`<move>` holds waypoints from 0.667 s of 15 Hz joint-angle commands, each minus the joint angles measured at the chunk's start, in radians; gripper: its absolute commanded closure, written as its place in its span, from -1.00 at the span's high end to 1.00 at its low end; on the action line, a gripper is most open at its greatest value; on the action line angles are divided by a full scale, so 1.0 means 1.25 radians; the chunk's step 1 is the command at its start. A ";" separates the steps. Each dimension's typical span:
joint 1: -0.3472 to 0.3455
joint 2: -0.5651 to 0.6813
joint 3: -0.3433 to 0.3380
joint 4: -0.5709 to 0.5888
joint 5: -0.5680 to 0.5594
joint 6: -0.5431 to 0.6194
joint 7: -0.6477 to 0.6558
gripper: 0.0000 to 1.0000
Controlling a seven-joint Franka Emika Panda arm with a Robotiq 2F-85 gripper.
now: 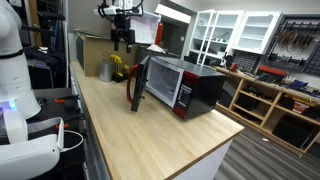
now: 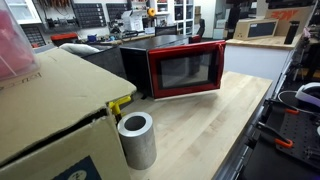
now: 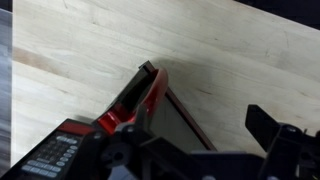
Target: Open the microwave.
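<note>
Alt text: a pale wooden desk [image 1: 150, 140] runs from the foreground toward the back of a workshop. The microwave [image 1: 195, 85] sits near the middle of the frame in an exterior view, on the desk toward its right edge. It has a black casing and a red front. Its door [image 1: 137, 85] is open, swung out to the left of the opening and standing nearly edge-on to the camera.

In an exterior view from the opposite end, the red-framed door [image 2: 186, 68] with its dark glass faces the camera, with the black casing behind it at the left.

My gripper [image 1: 122, 42] hangs in the air at the top centre of the frame, above and behind the microwave, touching nothing. Its jaws look spread apart and empty.

From my wrist view I look down on the door's top edge [image 3: 148, 95], a red strip angled across the bare wood, with the control panel [image 3: 48, 158] at the lower left. One of my dark fingers [image 3: 268, 125] shows at the lower right.

A brown cardboard box [image 2: 50, 110] fills the lower left of an exterior view, with a grey cylinder [image 2: 137, 140] standing just beside it.
</note>
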 commanded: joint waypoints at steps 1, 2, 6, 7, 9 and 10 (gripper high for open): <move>-0.004 0.013 -0.032 0.091 -0.005 -0.022 -0.054 1.00; -0.008 0.035 -0.040 0.119 -0.008 -0.008 -0.055 1.00; -0.036 0.177 -0.041 0.229 -0.006 0.074 0.043 1.00; -0.044 0.221 -0.036 0.256 -0.004 0.095 0.082 1.00; -0.054 0.324 -0.026 0.316 0.000 0.132 0.178 1.00; -0.057 0.370 -0.024 0.343 0.000 0.144 0.217 1.00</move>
